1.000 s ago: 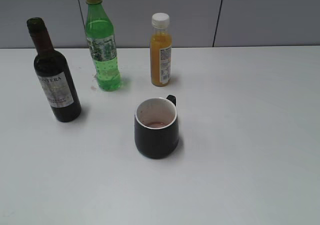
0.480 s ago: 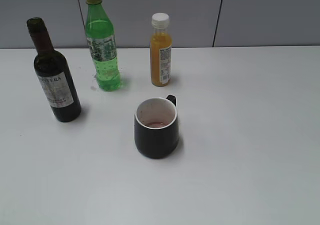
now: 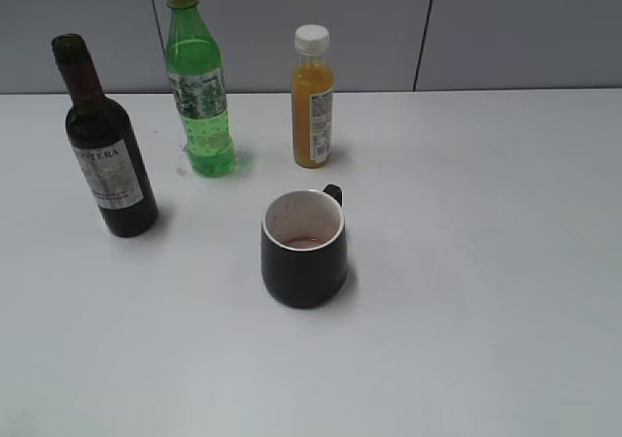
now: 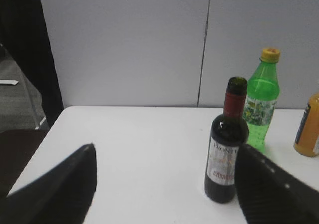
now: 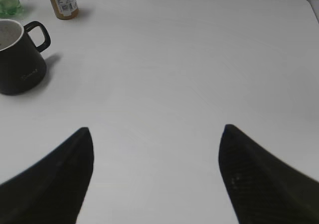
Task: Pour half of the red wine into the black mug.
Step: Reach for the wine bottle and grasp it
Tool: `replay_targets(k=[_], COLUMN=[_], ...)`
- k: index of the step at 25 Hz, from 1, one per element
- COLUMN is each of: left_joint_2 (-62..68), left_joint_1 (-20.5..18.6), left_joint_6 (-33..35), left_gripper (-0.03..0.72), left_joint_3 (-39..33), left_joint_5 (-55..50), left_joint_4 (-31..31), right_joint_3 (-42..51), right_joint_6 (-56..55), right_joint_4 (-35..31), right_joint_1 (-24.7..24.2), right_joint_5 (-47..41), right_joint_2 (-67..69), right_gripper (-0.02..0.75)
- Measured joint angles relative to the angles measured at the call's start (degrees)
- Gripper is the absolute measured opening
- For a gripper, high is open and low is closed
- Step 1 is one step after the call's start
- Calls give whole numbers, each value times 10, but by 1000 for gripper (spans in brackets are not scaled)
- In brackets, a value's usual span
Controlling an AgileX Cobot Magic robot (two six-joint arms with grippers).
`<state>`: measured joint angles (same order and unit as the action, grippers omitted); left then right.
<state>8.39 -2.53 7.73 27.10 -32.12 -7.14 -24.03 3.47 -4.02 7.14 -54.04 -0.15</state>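
Dark green glass wine bottle [image 3: 105, 151] stands upright, uncapped, on the white table [image 3: 466, 262], at about 10 o'clock from the black mug [image 3: 303, 249]. Mug sits mid-table, handle toward 1 o'clock, thin reddish pool in its bottom. Green soda bottle [image 3: 199, 87] at 11 o'clock of the mug, orange juice bottle [image 3: 313, 97] at 12. Grey panelled wall [image 3: 486, 29] behind. Left gripper [image 4: 164, 184] hovers above the table's left end, facing the wine bottle, fingers spread wide, holding nothing. Right gripper [image 5: 155, 174] hovers above bare table, mug at its 10 o'clock, fingers wide apart, empty.
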Motion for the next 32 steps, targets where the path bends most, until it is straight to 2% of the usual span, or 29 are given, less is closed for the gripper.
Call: replay_targets(k=[6,11,15,24,32], left_joint_2=[63,124,165,291,484], left_joint_1=[0,3,27,116,127], left_joint_6=[4,5,5,4,-36], left_gripper=[620,608,602,591,590], left_joint_3=[-60,-91,-106,-128,-128], left_joint_5=[177,257,321,444,604], left_joint_4=[-23,-17,-15,27,56], right_joint_3=[0,0,0,0,0], right_joint_6=[-1,-1,0,0,-1], right_joint_4=[0,0,-1,-3,-3], right_joint_1=[0,0,0,0,0], right_joint_5=[0,0,0,0,0], right_joint_2=[0,0,0,0,0], right_gripper=[591,591,591,591,591])
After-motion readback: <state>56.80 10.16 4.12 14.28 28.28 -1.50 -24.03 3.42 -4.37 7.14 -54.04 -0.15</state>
